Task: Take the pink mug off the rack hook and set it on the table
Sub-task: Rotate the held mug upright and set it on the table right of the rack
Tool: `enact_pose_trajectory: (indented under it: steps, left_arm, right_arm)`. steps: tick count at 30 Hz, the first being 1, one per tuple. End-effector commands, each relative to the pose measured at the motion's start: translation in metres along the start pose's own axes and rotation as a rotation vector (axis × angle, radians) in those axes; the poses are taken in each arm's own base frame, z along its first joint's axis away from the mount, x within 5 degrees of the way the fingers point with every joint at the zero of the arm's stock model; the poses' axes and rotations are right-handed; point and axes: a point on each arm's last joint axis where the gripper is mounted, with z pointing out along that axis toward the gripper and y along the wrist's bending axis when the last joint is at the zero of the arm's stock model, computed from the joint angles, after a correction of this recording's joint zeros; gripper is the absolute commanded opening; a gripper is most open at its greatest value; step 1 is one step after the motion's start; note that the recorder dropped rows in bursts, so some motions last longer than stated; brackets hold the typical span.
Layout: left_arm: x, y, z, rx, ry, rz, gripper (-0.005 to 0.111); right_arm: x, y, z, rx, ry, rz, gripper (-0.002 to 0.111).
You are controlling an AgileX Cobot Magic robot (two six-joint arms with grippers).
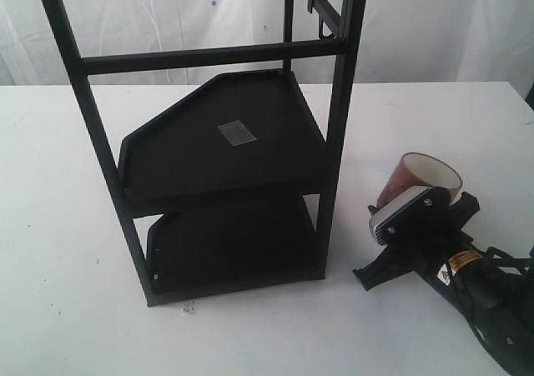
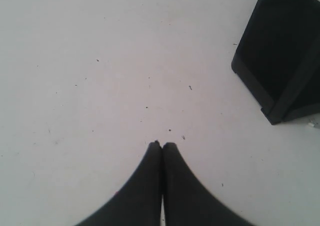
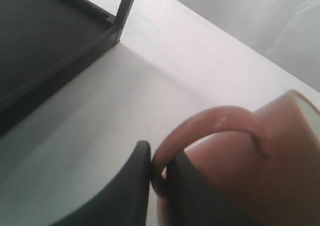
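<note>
The rack point(image 1: 209, 155) stands on the table point(image 1: 58, 251), the mug point(image 1: 420, 173) to its right.

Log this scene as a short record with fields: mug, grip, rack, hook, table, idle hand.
mug: salmon-pink ceramic mug, off the rack, tilted, to the right of it; contact with the table unclear
grip: right hand shut on the mug's handle
rack: tall black metal rack, two tray shelves, grey patch on the upper one
hook: small black hook on the top rail, nothing hanging from it
table: flat white tabletop
idle: left hand shut, holding nothing, over the table
</note>
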Motion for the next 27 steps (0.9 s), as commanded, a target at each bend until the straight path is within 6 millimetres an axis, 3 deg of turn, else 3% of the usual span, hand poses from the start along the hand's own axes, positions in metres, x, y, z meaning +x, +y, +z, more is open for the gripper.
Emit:
enact_pose_trajectory:
  steps: [1, 5, 11, 17, 22, 27]
  left_arm:
    - [0.0003, -0.0004, 0.0, 0.006, -0.005, -0.006, 0.0]
    - [0.0003, -0.0004, 0.0, 0.006, -0.005, -0.006, 0.0]
    - [0.0003, -0.0004, 0.0, 0.006, -0.005, -0.006, 0.0]
    - [0.0003, -0.0004, 0.0, 0.006, -0.005, -0.006, 0.0]
    - [0.0003, -0.0004, 0.0, 0.006, -0.005, -0.006, 0.0]
    - [0.0003, -0.0004, 0.0, 0.006, -0.005, -0.006, 0.0]
  right_arm:
    - [0.0081, 0.0067, -0.0026, -0.059, 0.058, 0.02, 0.0]
    - [0.0075, 0.0064, -0.0026, -0.053, 0.054, 0.122, 0.0]
    - [0.0075, 0.0064, -0.0026, -0.052, 0.054, 0.14, 0.001]
    - [0.0074, 0.0066, -0.0026, -0.054, 0.054, 0.139, 0.03]
    - [0.0074, 0.0066, -0.0026, -0.054, 0.054, 0.139, 0.041]
    - [0.0084, 0.0069, -0.004, -0.054, 0.06, 0.143, 0.044]
